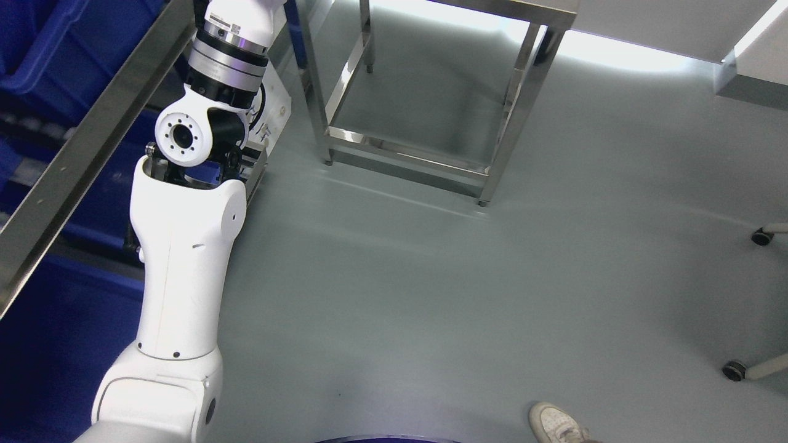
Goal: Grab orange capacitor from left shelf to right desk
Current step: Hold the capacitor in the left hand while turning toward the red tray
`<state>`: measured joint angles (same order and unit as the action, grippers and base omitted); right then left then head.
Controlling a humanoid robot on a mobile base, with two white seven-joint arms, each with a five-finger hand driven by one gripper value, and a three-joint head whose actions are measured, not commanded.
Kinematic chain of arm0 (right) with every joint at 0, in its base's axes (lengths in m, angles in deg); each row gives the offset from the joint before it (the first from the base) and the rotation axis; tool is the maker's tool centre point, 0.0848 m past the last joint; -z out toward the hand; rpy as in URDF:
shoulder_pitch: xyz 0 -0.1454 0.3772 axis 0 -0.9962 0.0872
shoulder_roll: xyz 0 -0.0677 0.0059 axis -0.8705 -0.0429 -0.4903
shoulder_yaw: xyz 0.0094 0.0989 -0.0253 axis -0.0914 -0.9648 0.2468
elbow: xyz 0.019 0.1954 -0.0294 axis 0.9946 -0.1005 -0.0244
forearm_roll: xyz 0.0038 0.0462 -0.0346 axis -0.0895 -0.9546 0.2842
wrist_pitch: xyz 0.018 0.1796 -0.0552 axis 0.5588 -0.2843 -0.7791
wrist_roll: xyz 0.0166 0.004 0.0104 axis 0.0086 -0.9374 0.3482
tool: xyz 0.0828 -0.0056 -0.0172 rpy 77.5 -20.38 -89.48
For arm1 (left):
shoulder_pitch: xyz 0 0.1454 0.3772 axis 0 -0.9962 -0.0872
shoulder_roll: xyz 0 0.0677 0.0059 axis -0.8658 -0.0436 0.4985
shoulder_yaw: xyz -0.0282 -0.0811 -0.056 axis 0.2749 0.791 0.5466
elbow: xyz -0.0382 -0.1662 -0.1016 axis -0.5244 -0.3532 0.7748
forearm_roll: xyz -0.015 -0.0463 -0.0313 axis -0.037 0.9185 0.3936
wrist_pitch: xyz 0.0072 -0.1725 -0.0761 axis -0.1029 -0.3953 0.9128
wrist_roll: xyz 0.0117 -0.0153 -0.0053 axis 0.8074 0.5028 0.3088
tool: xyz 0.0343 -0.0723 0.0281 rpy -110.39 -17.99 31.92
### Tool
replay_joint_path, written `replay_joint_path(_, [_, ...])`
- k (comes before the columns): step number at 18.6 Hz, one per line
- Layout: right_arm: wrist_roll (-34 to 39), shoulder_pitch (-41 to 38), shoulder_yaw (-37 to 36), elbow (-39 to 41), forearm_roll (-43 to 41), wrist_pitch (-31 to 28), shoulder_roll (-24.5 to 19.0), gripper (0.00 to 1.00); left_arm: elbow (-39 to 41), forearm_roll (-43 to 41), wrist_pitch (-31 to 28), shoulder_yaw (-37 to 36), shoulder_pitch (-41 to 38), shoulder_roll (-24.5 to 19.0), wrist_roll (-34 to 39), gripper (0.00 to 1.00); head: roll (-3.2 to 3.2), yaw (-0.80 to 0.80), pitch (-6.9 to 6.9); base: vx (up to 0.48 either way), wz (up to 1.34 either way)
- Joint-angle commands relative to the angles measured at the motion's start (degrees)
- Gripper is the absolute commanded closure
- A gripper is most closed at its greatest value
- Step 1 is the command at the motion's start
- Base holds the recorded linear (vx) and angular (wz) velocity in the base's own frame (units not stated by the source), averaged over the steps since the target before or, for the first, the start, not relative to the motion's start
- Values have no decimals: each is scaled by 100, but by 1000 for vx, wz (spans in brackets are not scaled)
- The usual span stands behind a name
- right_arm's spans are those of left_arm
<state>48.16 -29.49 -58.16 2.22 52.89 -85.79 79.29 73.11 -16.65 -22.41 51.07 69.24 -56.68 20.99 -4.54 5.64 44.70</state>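
My left arm (184, 258) rises from the lower left and runs up past the top edge, so its hand is out of the picture. It stands beside the left shelf's steel rail (92, 138), with blue bins (43, 55) behind the rail. No orange capacitor shows anywhere. My right arm is out of view.
A steel table frame (425, 154) stands on the grey floor at top centre. A white desk corner (754, 61) shows at the top right. Chair casters (748, 366) sit at the right edge. A person's white shoe (557, 423) is at the bottom.
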Motion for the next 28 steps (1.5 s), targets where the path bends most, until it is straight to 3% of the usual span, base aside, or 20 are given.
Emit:
replay_joint_path(1, [-3, -8, -62, 193, 0, 12, 100, 0, 13, 40, -13, -243, 34, -100, 9, 99, 0, 0, 0, 244, -406])
replay_joint_path(28, [-3, -8, -62, 193, 0, 3, 100, 0, -13, 216, -417, -357, 333, -100, 53, 98, 0, 0, 1, 371, -68])
